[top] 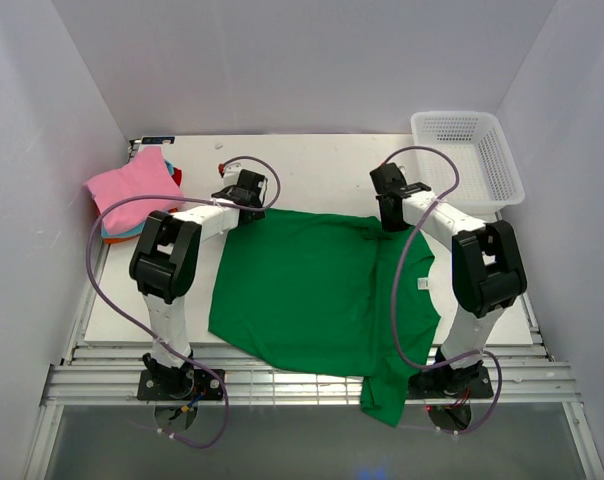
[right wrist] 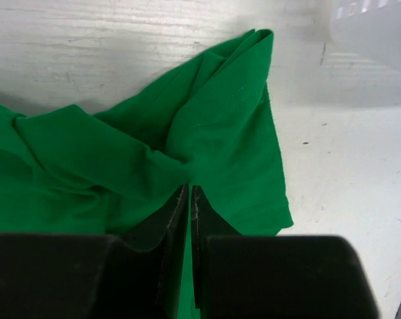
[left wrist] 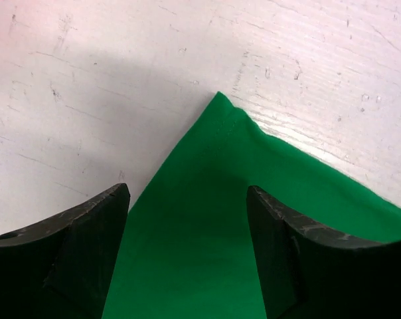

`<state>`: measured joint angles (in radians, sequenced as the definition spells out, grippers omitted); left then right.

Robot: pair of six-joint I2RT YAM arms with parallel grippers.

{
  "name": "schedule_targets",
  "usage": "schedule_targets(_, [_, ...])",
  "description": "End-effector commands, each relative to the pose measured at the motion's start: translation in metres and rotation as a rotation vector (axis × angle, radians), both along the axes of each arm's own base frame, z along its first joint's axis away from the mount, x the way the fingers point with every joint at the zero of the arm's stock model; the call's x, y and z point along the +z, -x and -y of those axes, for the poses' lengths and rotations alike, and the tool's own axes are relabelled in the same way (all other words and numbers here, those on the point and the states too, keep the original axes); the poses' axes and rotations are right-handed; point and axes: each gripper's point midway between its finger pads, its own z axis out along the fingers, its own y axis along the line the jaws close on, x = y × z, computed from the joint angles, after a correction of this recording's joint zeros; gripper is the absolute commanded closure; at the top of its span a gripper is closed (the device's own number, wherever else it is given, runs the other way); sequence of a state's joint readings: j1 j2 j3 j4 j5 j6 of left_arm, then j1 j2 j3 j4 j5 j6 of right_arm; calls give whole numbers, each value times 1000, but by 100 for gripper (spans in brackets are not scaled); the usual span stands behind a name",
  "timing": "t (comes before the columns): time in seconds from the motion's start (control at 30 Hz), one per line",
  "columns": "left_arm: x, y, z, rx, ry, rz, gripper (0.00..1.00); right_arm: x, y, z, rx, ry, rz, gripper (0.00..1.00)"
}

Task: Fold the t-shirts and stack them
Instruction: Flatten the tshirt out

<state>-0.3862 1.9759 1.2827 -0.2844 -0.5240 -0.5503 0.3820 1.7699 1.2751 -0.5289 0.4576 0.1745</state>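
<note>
A bright green t-shirt (top: 312,290) lies spread on the white table, its lower right part hanging over the near edge. My left gripper (top: 244,192) is at the shirt's far left corner. In the left wrist view this gripper (left wrist: 187,193) is open, its fingers either side of that pointed corner (left wrist: 219,106). My right gripper (top: 392,215) is at the far right corner. In the right wrist view it (right wrist: 189,189) is shut on a bunched fold of the green cloth (right wrist: 220,133). Folded t-shirts are stacked at far left, with pink (top: 132,190) on top and teal and orange-red edges beneath.
A white mesh basket (top: 467,155) stands at the far right corner of the table. White walls close in the left, right and back. Both arms' cables loop above the cloth.
</note>
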Motion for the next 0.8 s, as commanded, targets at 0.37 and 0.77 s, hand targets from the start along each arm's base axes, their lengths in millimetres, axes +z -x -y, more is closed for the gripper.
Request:
schedule_targets(0.37, [1, -32, -9, 43, 31, 9, 28, -30, -15, -4, -36, -53, -79, 92])
schedule_targets(0.77, [-14, -28, -23, 69, 57, -49, 34, -83, -32, -21, -12, -99, -224, 92])
